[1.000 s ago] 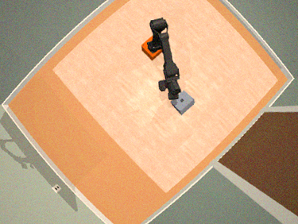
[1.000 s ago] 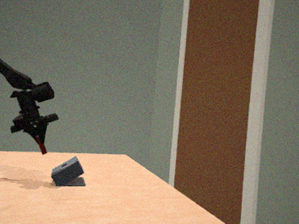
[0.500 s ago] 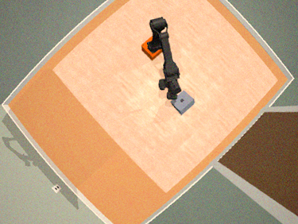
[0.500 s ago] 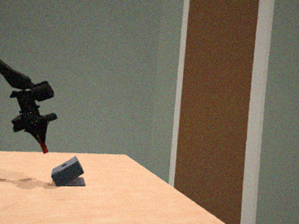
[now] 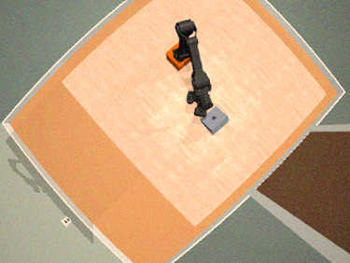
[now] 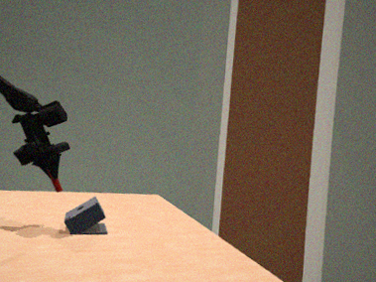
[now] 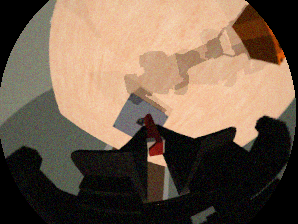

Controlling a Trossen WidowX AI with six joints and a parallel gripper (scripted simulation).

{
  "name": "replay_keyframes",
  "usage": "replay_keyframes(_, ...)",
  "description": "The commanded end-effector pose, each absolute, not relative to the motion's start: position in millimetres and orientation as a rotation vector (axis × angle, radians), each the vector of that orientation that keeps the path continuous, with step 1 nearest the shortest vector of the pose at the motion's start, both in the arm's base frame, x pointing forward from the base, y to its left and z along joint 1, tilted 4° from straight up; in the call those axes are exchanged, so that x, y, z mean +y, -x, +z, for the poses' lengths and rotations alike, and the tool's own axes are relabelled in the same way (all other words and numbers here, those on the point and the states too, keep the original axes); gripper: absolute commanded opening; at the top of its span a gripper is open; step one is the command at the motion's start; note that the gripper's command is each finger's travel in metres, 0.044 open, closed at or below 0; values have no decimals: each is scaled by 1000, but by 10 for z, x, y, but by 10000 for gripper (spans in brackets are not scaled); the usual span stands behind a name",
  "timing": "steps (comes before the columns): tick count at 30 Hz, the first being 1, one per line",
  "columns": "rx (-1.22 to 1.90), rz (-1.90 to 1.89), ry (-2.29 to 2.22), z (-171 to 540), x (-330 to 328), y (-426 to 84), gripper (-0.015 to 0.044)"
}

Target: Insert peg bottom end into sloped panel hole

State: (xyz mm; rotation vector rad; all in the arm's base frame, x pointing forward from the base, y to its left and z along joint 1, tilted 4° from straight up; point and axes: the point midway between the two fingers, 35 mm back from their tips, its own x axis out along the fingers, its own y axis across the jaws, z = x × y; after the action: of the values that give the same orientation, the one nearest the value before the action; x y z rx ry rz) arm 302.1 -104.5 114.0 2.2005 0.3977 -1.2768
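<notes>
Because the red peg (image 6: 58, 185) (image 7: 156, 148) is clamped in my parallel-jaw gripper (image 5: 201, 113) (image 6: 55, 173) (image 7: 156, 139), free end clear, what matters is its axis: exterior view, tilted down-right toward the grey-blue sloped block (image 5: 219, 123) (image 6: 87, 219) (image 7: 131, 111), tip above and left of the hole (image 5: 213, 118) (image 6: 80, 207) (image 7: 140, 121), roughly along the hole's direction, I judge

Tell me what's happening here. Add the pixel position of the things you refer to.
The robot's gripper (image 6: 55, 172) (image 7: 156, 142) is shut on a red peg (image 6: 57, 185) (image 7: 154, 132), holding it in the air above the table (image 5: 140, 104) (image 6: 178, 262) (image 7: 110, 45). Just beyond sits a gray sloped panel (image 5: 218, 122) (image 6: 88, 217) (image 7: 132, 112) with one hole (image 5: 213, 118) (image 6: 80, 207) (image 7: 140, 121). The peg is tilted and not yet in it.
</notes>
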Motion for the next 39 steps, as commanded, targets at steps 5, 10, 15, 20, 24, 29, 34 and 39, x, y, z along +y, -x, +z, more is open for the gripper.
replay_keyframes(5,353,-1288,-2278,1161,-1026,-3039,0)
replay_keyframes(10,340,-1293,-2299,1151,-1025,-3058,0)
replay_keyframes(15,312,-1302,-2340,1130,-1022,-3095,0)
replay_keyframes(20,284,-1310,-2381,1109,-1019,-3132,0)
replay_keyframes(24,262,-1317,-2414,1091,-1016,-3162,0)
replay_keyframes(29,234,-1325,-2456,1070,-1012,-3197,0)
replay_keyframes(34,206,-1332,-2498,1048,-1007,-3232,0)
replay_keyframes(39,178,-1340,-2540,1025,-1001,-3267,0)
